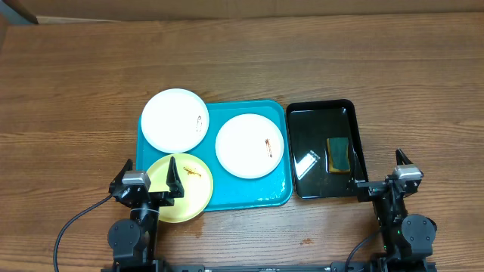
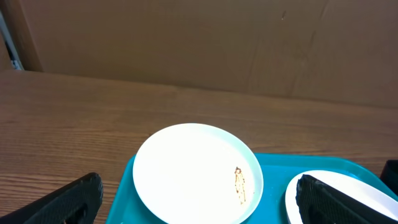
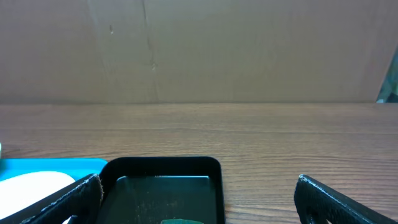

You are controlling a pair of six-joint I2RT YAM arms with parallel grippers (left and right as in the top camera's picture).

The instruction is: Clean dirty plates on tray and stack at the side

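The left arm (image 1: pixel 132 234) stood at the near edge of the table (image 1: pixel 242 60), toward its left corner, wrist low and pointed at the far edge. The left gripper (image 1: pixel 150 170) had its jaws spread wide and gripped nothing, and its dark fingers (image 2: pixel 62 202) sat well apart in the wrist view. The right arm (image 1: pixel 408 230) stood at the near edge toward the right corner, posed alike. The right gripper (image 1: pixel 378 170) was likewise spread wide and empty.

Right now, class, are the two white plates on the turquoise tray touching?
Apart. The overhead view shows a strip of tray between the left white plate and the right white plate.
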